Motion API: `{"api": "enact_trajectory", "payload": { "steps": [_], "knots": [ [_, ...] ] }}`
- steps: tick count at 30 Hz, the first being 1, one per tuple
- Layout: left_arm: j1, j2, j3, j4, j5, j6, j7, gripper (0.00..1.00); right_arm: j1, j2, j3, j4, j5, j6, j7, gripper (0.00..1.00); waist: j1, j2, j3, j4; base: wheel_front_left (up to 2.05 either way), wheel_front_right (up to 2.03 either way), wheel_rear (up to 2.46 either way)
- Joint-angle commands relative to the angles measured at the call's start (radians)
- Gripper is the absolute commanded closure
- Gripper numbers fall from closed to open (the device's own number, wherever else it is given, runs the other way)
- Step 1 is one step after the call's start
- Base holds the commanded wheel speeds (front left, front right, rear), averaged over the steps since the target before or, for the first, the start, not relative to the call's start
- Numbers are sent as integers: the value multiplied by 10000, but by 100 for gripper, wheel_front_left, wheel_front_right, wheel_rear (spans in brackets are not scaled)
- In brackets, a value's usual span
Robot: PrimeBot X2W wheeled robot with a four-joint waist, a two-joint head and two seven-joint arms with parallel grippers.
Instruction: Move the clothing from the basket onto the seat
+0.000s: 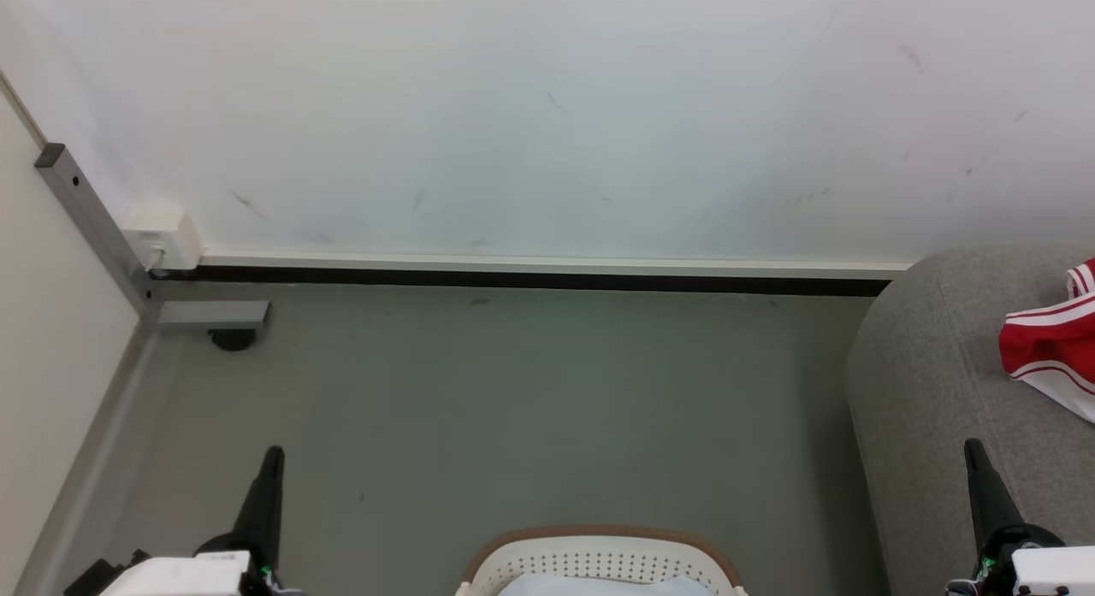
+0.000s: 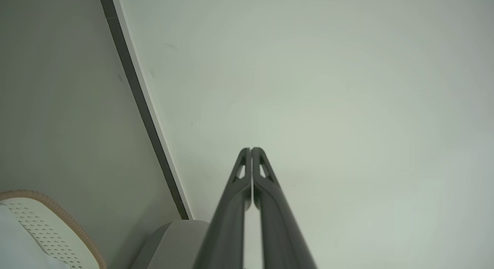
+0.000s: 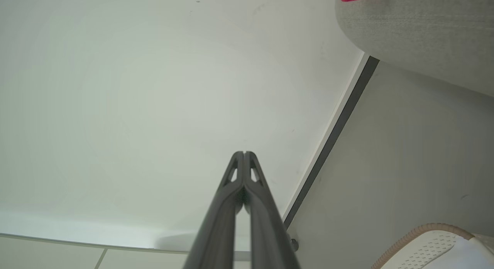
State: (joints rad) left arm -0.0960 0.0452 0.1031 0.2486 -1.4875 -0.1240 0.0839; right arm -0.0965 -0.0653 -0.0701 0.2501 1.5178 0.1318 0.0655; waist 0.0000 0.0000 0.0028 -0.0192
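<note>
The left gripper (image 2: 251, 149) has its two long dark fingers pressed flat together, tip to tip, with nothing between them. Each smooth matte finger tapers to a rounded end with a narrow slot cut behind it. The right gripper (image 3: 244, 153) is closed the same way and is also empty. In the head view they stand to the left and right of the basket (image 1: 599, 534), both pointing away from it toward the wall (image 1: 547, 109).

The basket is white plastic with rounded corners, rows of small punched holes and a brown band around its rim. A plain pale bluish cloth (image 1: 599, 586) lies smooth inside it. Around the basket the floor (image 1: 513, 408) is flat, dull grey. To the right of the basket and farther back is the couch (image 1: 932, 382), light-grey woven fabric with a bulging, rounded edge. The jersey (image 1: 1048, 348) lies crumpled on the couch, well apart from the basket: glossy red cloth with white stripes and a white panel. Beyond the basket, a black strip (image 1: 513, 278) runs along the foot of the scuffed white wall.
</note>
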Motion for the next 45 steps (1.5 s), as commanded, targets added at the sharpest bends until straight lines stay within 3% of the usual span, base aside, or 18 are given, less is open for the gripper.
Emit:
{"api": "enact_trajectory", "payload": {
  "steps": [1, 17, 45],
  "knots": [
    [-116, 79, 52, -49, -270, -59, 55, 100, -109, -17, -74, -82, 258, -18, 72, 100, 0, 0, 0, 18, 0, 0, 0],
    [-182, 84, 137, -38, -1336, -100, 348, 100, -162, 18, -298, -89, 1136, -21, 373, 100, 0, 0, 2, 192, 0, 0, 0],
    [-176, 82, 129, -39, -1311, -99, 342, 100, -166, 61, -347, -79, 1035, -21, 417, 100, 0, 0, 2, 192, 0, 0, 0]
  ]
}}
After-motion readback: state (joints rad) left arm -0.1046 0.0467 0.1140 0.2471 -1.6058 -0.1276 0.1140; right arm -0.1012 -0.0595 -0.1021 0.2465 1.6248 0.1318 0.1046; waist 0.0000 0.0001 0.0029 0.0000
